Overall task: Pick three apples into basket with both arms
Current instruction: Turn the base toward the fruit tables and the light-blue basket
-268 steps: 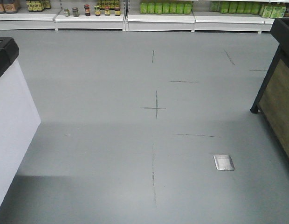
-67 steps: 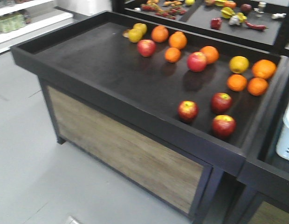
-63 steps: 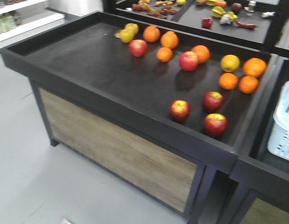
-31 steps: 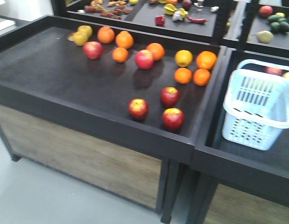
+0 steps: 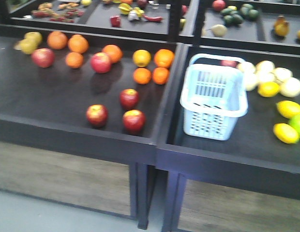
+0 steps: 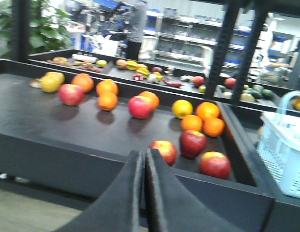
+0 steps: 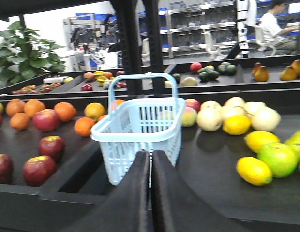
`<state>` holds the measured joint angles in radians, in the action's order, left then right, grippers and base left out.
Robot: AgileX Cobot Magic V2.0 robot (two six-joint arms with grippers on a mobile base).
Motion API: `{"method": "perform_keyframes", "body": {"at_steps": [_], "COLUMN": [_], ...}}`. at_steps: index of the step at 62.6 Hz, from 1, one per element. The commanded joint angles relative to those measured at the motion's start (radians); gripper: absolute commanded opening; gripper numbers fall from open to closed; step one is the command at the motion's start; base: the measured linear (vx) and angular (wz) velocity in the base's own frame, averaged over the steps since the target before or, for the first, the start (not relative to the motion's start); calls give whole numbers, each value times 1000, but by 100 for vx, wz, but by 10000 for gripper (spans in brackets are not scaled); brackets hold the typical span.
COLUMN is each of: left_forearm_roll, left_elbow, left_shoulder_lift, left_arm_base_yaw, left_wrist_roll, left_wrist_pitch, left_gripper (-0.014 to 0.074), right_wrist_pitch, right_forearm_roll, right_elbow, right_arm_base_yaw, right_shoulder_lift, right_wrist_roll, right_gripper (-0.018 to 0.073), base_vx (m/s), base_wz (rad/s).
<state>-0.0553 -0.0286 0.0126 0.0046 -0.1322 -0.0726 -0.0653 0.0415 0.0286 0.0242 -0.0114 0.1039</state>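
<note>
Shut and empty, the left gripper (image 6: 142, 153) and right gripper (image 7: 150, 154) point level at the display bins (image 5: 67, 133). Three maroon apples (image 5: 129, 98) cluster left of one blue-white basket (image 5: 215, 113).

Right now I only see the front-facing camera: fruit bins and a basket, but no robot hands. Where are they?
Observer: The left gripper shows in the left wrist view. It is shut and empty, and points toward the three dark apples.
Operator: And the other one?
Observer: The right gripper is shut too and holds nothing. It faces the basket.
Operator: Is anyone nearby?
Observer: The right wrist view shows a person seated far in the background, beyond the bins.
</note>
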Motion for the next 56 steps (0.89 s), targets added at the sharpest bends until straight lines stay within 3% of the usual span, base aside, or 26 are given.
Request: {"method": "perform_keyframes", "body": {"at_steps": [1,56], "left_forearm_roll": [-2,-2], "left_elbow": [25,25], "left_shoulder_lift": [3,3], "left_arm_base_yaw": [-2,-2], "left_wrist_roll": [-9,-9], "left_wrist_pitch": [79,79], "left_gripper": [-6,-6], "right_wrist_pitch": [74,75], "right_forearm_roll": [6,6], "right_elbow": [13,13], "right_arm_base_yaw": [-4,-4], "right_shoulder_lift": [-12,-12], "right_wrist_roll": [-7,-7], "right_gripper": [-5,-5], "base_vx": [-1,2], "base_wz": [-36,-22]}}
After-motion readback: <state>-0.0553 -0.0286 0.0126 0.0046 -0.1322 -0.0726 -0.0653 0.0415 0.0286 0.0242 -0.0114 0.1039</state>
